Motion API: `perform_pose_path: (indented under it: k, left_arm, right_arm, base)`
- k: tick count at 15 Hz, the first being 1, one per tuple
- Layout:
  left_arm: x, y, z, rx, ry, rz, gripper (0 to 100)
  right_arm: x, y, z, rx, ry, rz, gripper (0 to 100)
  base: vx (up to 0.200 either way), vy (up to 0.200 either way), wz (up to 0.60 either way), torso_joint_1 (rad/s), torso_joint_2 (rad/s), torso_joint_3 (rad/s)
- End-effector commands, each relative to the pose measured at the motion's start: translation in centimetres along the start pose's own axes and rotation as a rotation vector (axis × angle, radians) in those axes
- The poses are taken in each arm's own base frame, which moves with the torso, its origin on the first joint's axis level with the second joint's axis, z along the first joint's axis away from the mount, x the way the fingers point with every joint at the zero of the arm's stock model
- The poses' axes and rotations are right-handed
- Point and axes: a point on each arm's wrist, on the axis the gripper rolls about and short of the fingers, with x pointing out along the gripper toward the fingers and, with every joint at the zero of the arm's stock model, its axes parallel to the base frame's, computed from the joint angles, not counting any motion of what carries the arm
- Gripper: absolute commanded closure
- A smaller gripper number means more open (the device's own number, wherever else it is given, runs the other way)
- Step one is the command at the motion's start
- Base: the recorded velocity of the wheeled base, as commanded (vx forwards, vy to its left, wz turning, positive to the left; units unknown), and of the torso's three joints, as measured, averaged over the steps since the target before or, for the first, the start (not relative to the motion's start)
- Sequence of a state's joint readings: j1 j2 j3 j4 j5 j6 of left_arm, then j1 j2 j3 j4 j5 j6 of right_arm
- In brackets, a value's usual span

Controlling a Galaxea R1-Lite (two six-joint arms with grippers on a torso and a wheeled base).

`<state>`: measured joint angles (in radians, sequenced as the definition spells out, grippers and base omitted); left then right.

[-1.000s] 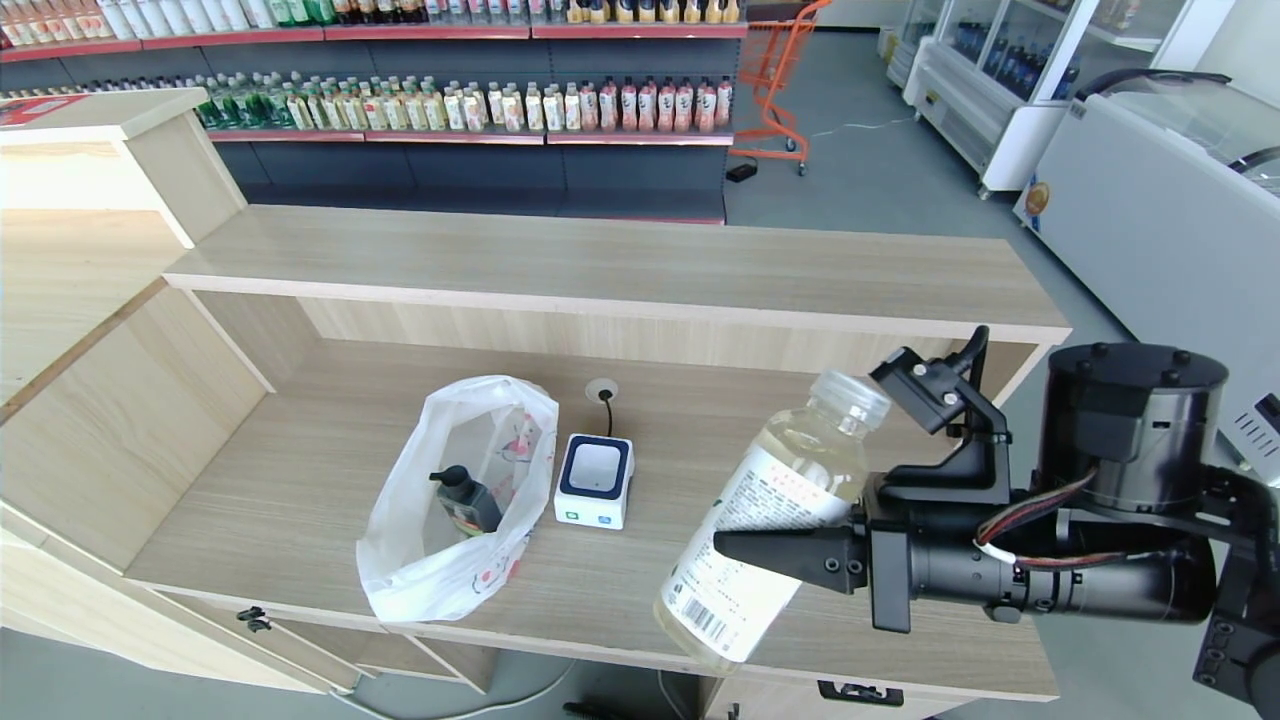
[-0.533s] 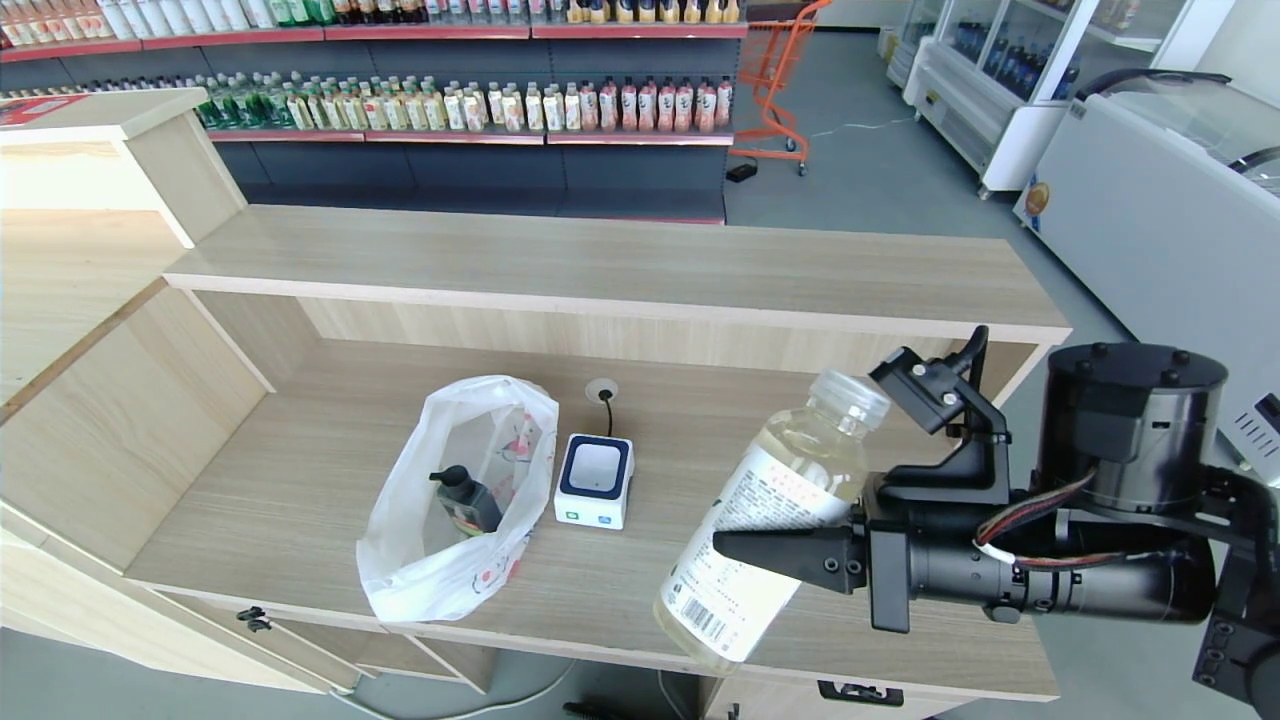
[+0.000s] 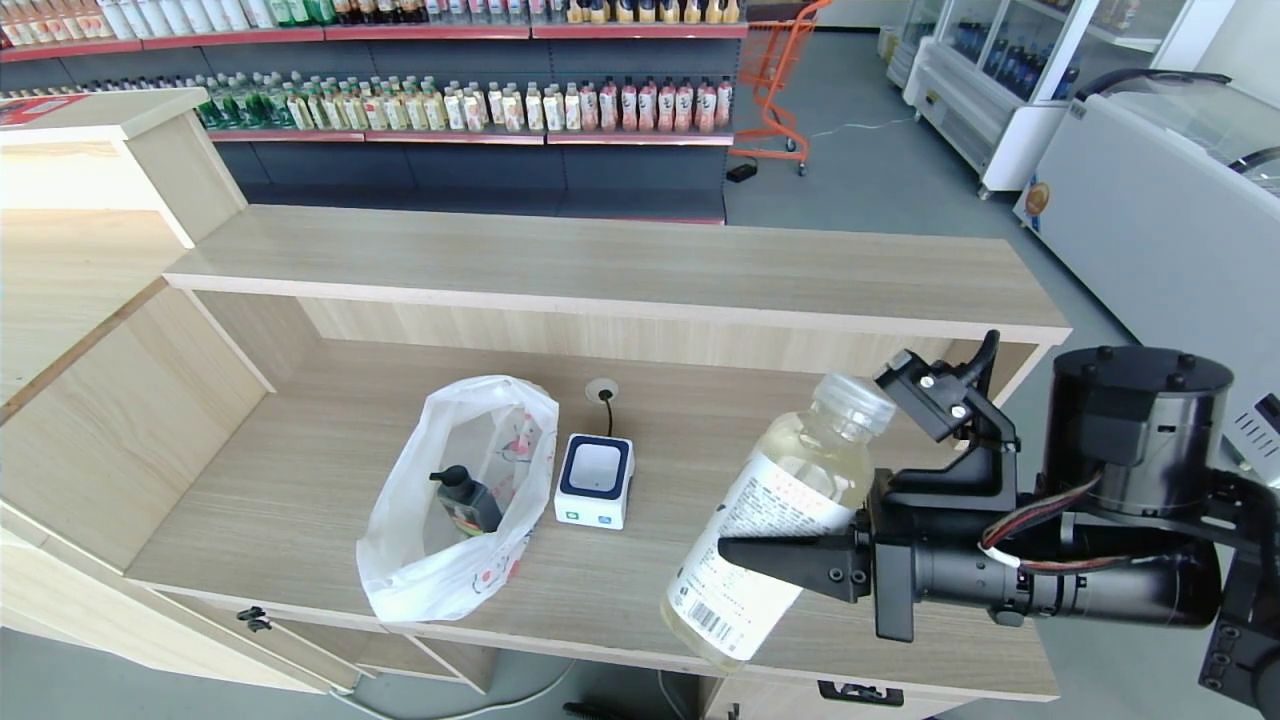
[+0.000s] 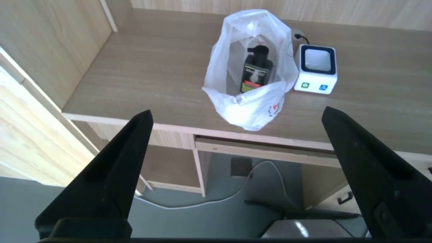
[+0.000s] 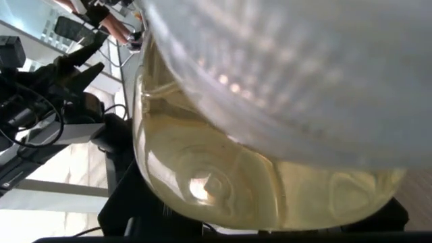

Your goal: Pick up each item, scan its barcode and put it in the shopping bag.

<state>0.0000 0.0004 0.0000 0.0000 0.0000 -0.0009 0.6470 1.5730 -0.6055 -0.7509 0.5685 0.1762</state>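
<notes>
A clear bottle (image 3: pixel 775 520) of pale yellow liquid with a white label hangs tilted over the counter's front right, barcode at its lower end. My right gripper (image 3: pixel 800 540) is shut on its middle; up close in the right wrist view the bottle (image 5: pixel 270 155) shows its ribbed cap. The white shopping bag (image 3: pixel 450 500) stands open on the counter with a dark pump bottle (image 3: pixel 465 500) inside. To the bag's right sits the white scanner (image 3: pixel 595 480). My left gripper (image 4: pixel 236 115) is open, off the counter's front edge, facing the shopping bag (image 4: pixel 250 74) and scanner (image 4: pixel 317 67).
The wooden counter (image 3: pixel 300 480) has a raised ledge (image 3: pixel 600 260) along the back and a side wall on the left. A cable runs from the scanner into a hole (image 3: pixel 601 390). Bare counter lies left of the bag and right of the scanner.
My right gripper and the bottle have shifted very slightly down and to the right. The bag and scanner are unmoved.
</notes>
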Motion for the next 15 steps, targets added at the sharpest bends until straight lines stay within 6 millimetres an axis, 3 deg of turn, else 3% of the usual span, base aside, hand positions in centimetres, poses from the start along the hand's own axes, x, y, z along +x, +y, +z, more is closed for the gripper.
perform_pose_path:
  k: [1,2,5,8,11,15]
  left_arm:
    - [0.0,0.0,0.0,-0.001,0.001,0.0,0]
    - [0.0,0.0,0.0,0.001,0.001,0.0,0]
    - [0.0,0.0,0.0,-0.001,0.001,0.0,0]
    - [0.0,0.0,0.0,-0.001,0.001,0.0,0]
    - [0.0,0.0,0.0,-0.001,0.001,0.0,0]
    - [0.0,0.0,0.0,-0.001,0.001,0.0,0]
  right_arm:
    - [-1.0,-1.6,-1.2,-0.099,0.03,-0.073,100]
    - [-2.1,-3.5,-2.0,-0.263,0.063,-0.143,100]
    - [-5.5,-6.5,-3.1,-0.635,0.136,-0.302,100]
    - [-8.0,-9.1,-2.2,-0.997,0.2,-0.511,100]
    - [-8.3,-9.2,-1.5,-1.093,0.198,-0.622,100]
    - [-8.6,-9.1,-1.5,-1.111,0.196,-0.632,100]
  base:
    - [0.0,0.0,0.0,0.0,0.0,0.0]
    - [0.0,0.0,0.0,0.0,0.0,0.0]
    - [0.0,0.0,0.0,0.0,0.0,0.0]
    - [0.0,0.0,0.0,0.0,0.0,0.0]
    - [0.0,0.0,0.0,0.0,0.0,0.0]
    - [0.0,0.0,0.0,0.0,0.0,0.0]
